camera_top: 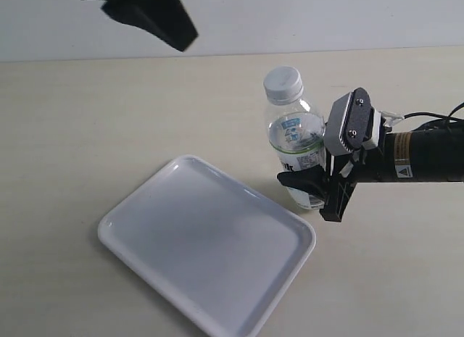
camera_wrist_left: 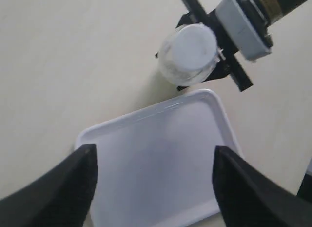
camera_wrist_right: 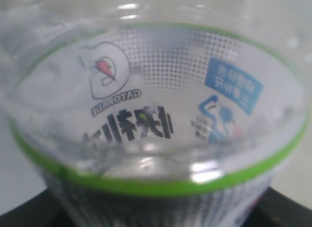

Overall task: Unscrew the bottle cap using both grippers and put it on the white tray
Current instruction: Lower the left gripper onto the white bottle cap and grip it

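Exterior view: small clear plastic bottle [camera_top: 296,145] stands upright on the beige counter [camera_top: 87,119], round white ribbed cap [camera_top: 283,83] on its neck, black right end effector [camera_top: 310,185] clenched around its labelled body; flat white rectangular tray [camera_top: 210,250] just beside. Left wrist view: black left end effector [camera_wrist_left: 153,161] released, fingers spread above the tray, well apart from the cap. Right wrist view: the bottle fills the frame.

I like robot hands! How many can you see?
2. The left gripper hangs open in the air, facing the white tray; the right gripper clamps the bottle beside the tray.
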Robot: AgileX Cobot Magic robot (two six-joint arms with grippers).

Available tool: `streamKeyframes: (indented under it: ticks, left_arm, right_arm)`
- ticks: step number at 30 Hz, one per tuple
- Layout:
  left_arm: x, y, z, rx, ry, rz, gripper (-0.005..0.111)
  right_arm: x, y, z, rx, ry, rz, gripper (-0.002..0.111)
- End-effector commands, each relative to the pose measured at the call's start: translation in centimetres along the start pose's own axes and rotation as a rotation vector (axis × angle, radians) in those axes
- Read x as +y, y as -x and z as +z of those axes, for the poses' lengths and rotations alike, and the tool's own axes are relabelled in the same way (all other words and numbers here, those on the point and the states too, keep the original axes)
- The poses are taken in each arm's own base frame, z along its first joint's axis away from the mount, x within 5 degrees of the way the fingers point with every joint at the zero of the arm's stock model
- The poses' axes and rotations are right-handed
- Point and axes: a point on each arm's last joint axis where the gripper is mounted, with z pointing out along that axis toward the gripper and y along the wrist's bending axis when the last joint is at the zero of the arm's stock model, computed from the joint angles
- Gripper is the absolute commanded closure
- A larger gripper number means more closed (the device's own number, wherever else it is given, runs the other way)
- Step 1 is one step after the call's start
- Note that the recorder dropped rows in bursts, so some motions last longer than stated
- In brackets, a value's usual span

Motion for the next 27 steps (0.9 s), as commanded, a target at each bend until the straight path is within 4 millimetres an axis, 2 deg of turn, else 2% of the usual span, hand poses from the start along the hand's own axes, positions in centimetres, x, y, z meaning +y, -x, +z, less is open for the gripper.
streamKeyframes:
  ticks: [1, 6, 11, 14, 18, 27]
  left_arm:
    - [-2.0, 2.5, 1.6, 0.007, 0.000, 0.035, 0.040]
    - [-2.7, 5.2, 3.6, 0.004, 0.029, 0.000, 0.040]
    - [-2.2, 6.8, 6.2, 0.000, 0.007, -0.027, 0.040]
    - [-1.7, 6.9, 7.8, 0.026, 0.010, -0.026, 0.040]
    - [-1.5, 6.8, 8.8, 0.046, 0.007, -0.030, 0.040]
    - [-1.6, 6.8, 9.1, 0.050, 0.000, -0.032, 0.040]
  right_arm:
    - [0.0, 0.1, 0.0, 0.009, 0.000, -0.003, 0.108]
    - [0.0, 0.1, 0.0, 0.010, 0.003, -0.006, 0.108]
    - [0.0, 0.1, 0.0, 0.010, 0.003, -0.006, 0.108]
    - [0.0, 0.1, 0.0, 0.010, 0.003, 0.001, 0.108]
    - [0.0, 0.1, 0.0, 0.010, 0.003, 0.001, 0.108]
    - [0.0, 0.1, 0.0, 0.010, 0.003, 0.001, 0.108]
